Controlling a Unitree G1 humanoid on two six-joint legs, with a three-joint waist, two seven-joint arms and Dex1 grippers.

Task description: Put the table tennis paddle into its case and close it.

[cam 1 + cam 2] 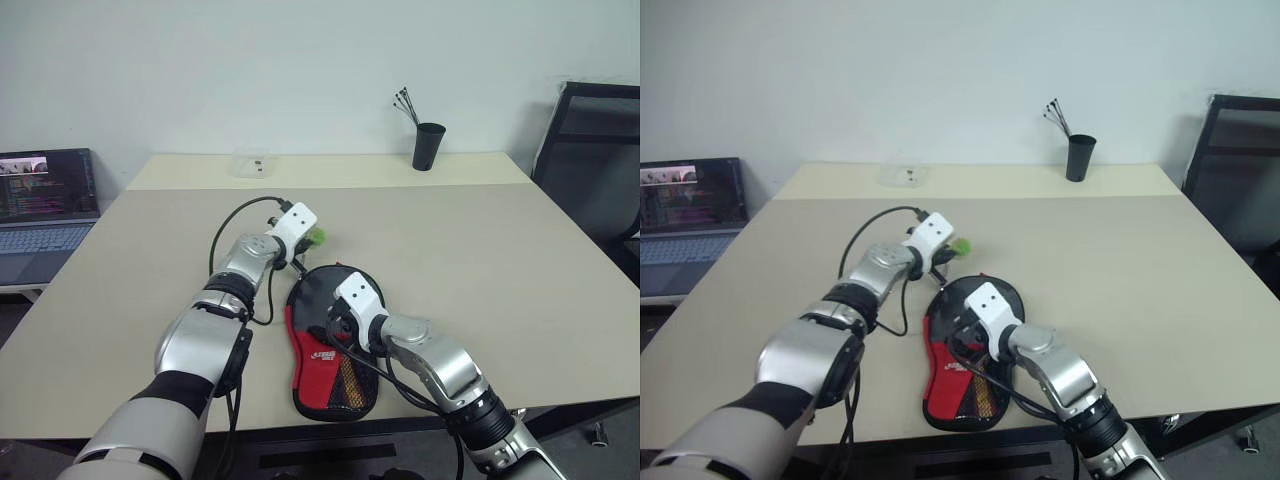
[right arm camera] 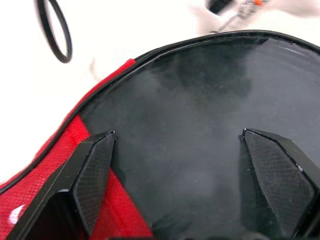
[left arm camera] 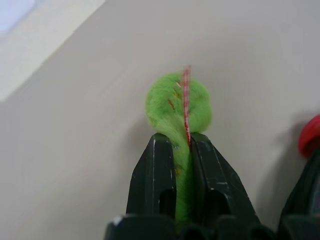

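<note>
Right claw [image 2: 177,165] spread over case [image 1: 335,345], lengthwise toward camera.

An office: a beige desk [image 1: 480,250] against a plain white wall, an open laptop [image 1: 45,210], a black mesh chair [image 1: 590,160], a black pen cup [image 1: 428,146].

Both eye views look forward and down from the head over the table [image 1: 520,260], sharing the arms and the case [image 1: 325,345]. Each wrist view looks along its own claw, very near: left onto the green pull tag [image 3: 177,102], right onto the case.
</note>
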